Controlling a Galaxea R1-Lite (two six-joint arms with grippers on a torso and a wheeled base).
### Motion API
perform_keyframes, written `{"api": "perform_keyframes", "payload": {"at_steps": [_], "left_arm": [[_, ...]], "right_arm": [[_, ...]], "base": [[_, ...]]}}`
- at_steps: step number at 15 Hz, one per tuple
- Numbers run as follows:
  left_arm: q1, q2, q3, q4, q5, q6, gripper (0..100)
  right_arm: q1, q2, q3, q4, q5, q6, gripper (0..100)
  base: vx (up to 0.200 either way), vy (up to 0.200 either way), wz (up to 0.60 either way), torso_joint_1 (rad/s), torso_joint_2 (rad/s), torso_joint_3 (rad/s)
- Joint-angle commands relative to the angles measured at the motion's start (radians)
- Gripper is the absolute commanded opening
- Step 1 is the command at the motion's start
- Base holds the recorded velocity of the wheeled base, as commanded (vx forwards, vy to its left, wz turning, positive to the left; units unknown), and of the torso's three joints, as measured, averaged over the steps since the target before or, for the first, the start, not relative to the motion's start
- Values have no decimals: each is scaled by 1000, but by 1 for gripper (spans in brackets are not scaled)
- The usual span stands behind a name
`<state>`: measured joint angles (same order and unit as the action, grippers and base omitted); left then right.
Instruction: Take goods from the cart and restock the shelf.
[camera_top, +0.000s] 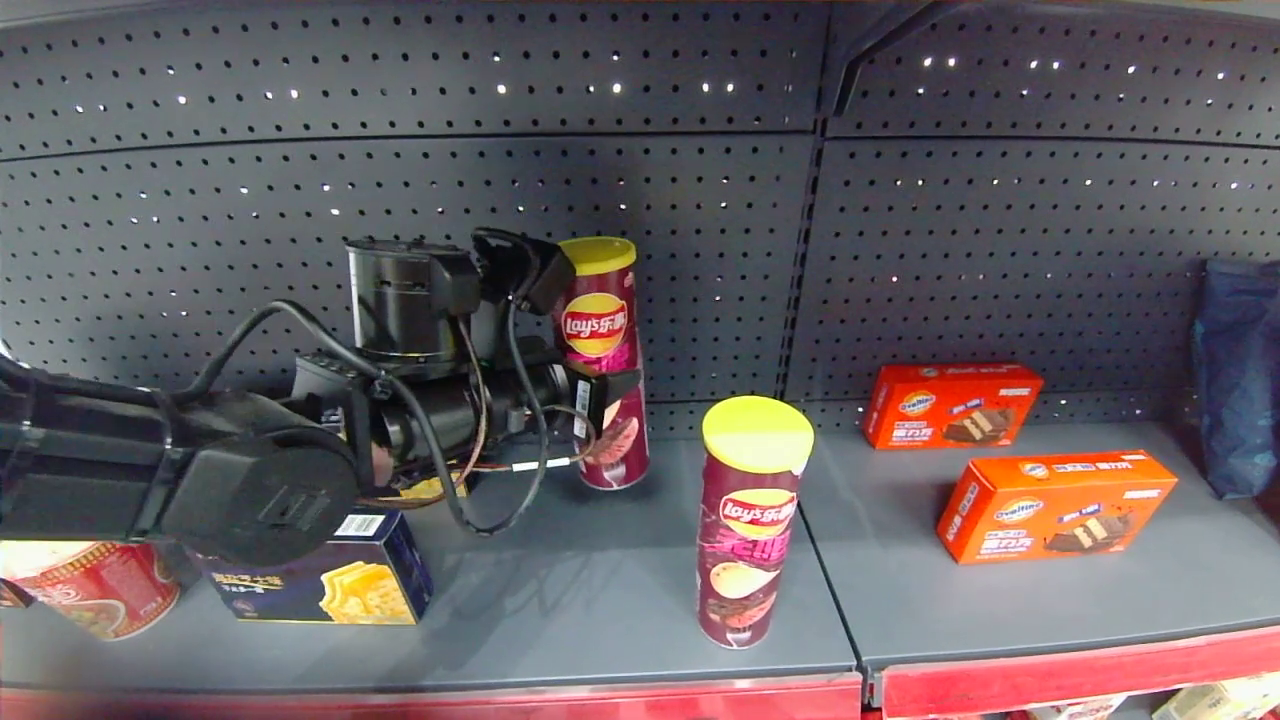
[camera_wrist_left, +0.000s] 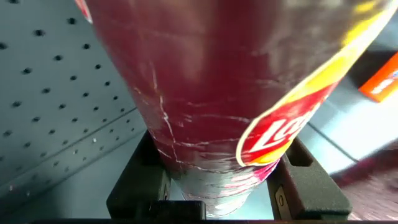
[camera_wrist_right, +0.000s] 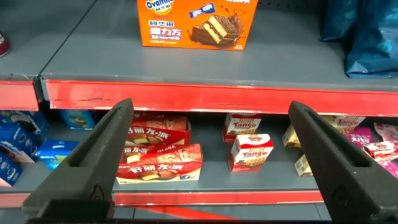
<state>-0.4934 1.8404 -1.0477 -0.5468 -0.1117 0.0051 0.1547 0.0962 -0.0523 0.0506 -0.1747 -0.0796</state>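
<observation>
A maroon chips can (camera_top: 598, 360) with a yellow lid is held upright in the air above the grey shelf (camera_top: 600, 600). My left gripper (camera_top: 610, 400) is shut on its lower half from the left. In the left wrist view the can (camera_wrist_left: 211, 93) sits between the black fingers (camera_wrist_left: 140, 186) of the left gripper (camera_wrist_left: 224, 193). A second, identical can (camera_top: 755, 520) stands upright and free at the front centre of the shelf. My right gripper (camera_wrist_right: 214, 165) is open and holds nothing, in front of the shelf's red front edge (camera_wrist_right: 186, 96).
Two orange chocolate boxes (camera_top: 950, 403) (camera_top: 1055, 503) lie on the right half of the shelf, with a blue bag (camera_top: 1235, 375) at the far right. A dark blue cracker box (camera_top: 335, 580) and a red cup (camera_top: 95, 590) stand under my left arm. The lower shelf holds several boxes (camera_wrist_right: 161, 162).
</observation>
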Motion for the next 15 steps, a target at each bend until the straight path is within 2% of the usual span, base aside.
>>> {"api": "perform_keyframes", "payload": {"at_steps": [1,4,6,8,9,15], "left_arm": [[-1,60,-11,-18,-3,10,0],[-1,126,-49,-25,-13,12,0],[-4,171,-112,-24,-32,19,0],[-17,217,-161,-24,-36,65,0],[-20,234,-180,-24,-36,75,0],[-42,318,-262,-25,-37,76,0]], "right_arm": [[2,4,0,0,0,-2,100],[2,4,0,0,1,-6,100],[2,4,0,2,6,-8,100],[2,4,0,2,6,-9,100],[2,4,0,2,6,-9,100],[2,4,0,2,7,-11,100]], "base": [[0,0,0,0,0,0],[0,0,0,0,0,0],[0,0,0,0,0,0],[0,0,0,0,0,0],[0,0,0,0,0,0],[0,0,0,0,0,0]]}}
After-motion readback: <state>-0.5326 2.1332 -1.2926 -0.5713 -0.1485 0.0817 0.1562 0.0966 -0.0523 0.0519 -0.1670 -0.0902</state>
